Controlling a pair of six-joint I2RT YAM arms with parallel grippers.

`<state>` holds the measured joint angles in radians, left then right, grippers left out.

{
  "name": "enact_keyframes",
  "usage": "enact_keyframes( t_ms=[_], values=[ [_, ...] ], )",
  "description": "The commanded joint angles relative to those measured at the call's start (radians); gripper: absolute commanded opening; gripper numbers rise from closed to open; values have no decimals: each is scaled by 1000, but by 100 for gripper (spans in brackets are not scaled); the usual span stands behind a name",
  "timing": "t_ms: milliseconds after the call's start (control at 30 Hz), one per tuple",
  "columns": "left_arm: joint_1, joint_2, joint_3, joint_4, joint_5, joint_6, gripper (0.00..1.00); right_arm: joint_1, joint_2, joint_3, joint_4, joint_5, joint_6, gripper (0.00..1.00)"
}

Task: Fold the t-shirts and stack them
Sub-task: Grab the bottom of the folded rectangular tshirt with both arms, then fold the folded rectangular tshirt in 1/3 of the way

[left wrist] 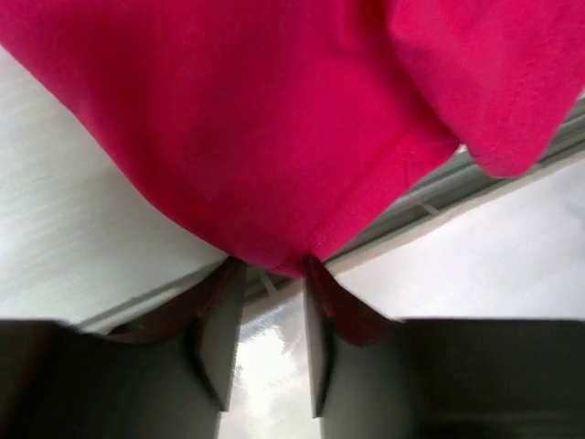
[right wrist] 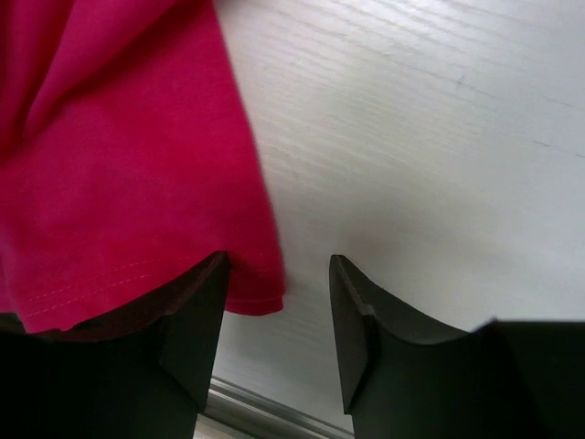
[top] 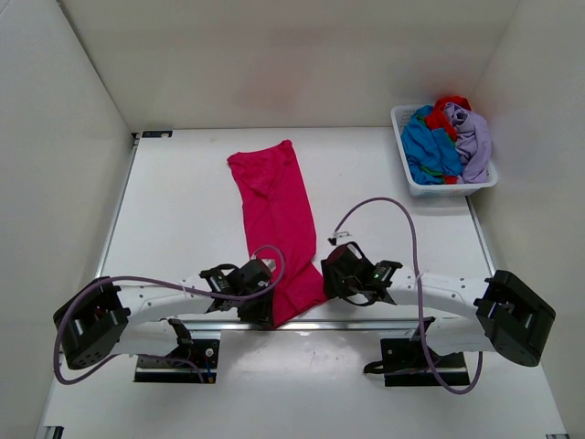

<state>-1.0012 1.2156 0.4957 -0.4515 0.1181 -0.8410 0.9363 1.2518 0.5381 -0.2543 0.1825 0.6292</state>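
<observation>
A magenta-pink t-shirt (top: pixel 274 215) lies on the white table as a long strip, its near end at the table's front edge. My left gripper (top: pixel 264 302) is at the strip's near left corner. In the left wrist view the gripper (left wrist: pixel 271 274) is open by a narrow gap, with the shirt's hem (left wrist: pixel 366 197) resting at the fingertips. My right gripper (top: pixel 331 274) is at the near right edge. In the right wrist view it (right wrist: pixel 279 270) is open, and the shirt's corner (right wrist: pixel 247 283) lies beside its left finger (right wrist: pixel 196 311).
A white slatted basket (top: pixel 409 174) stands at the far right. It holds a blue shirt (top: pixel 428 146), a red shirt (top: pixel 448 108) and a lavender shirt (top: pixel 473 142). White walls close in the table. A metal rail (left wrist: pixel 475 174) runs along the front edge.
</observation>
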Motion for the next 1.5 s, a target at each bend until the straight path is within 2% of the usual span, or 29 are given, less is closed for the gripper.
enact_keyframes(
  t_ms=[0,33,67,100,133,167,467,733,833,933,1133,1300,1467],
  values=[
    [-10,-7,-22,46,-58,-30,39,42,32,19,-8,-15,36,44],
    [-2,-2,-25,50,-57,-24,34,45,46,19,-11,-24,35,42],
    [-5,-2,-22,50,-61,-29,25,55,54,17,-25,-28,40,23],
    [-1,2,-19,45,-63,-27,19,64,60,13,-25,-32,44,0],
    [4,4,-17,37,-60,-18,5,65,66,16,-23,-38,52,0],
    [-7,2,-13,30,-72,-18,0,79,70,16,-36,-46,59,0],
    [36,-128,37,-156,-81,48,0,191,-32,31,-183,-78,152,0],
    [50,-200,92,-265,-49,48,0,161,-118,120,-301,-136,95,0],
    [68,-240,109,-282,-55,40,0,105,-130,161,-329,-167,44,0],
    [131,-286,147,-288,-54,43,0,41,-129,204,-332,-224,1,0],
    [237,-281,214,-297,-14,89,0,-121,-94,292,-301,-348,-92,0],
    [347,-229,265,-279,38,140,0,-246,23,414,-309,-411,-192,0],
    [461,-159,325,-259,83,197,0,-315,158,551,-312,-466,-270,0]
  ],
)
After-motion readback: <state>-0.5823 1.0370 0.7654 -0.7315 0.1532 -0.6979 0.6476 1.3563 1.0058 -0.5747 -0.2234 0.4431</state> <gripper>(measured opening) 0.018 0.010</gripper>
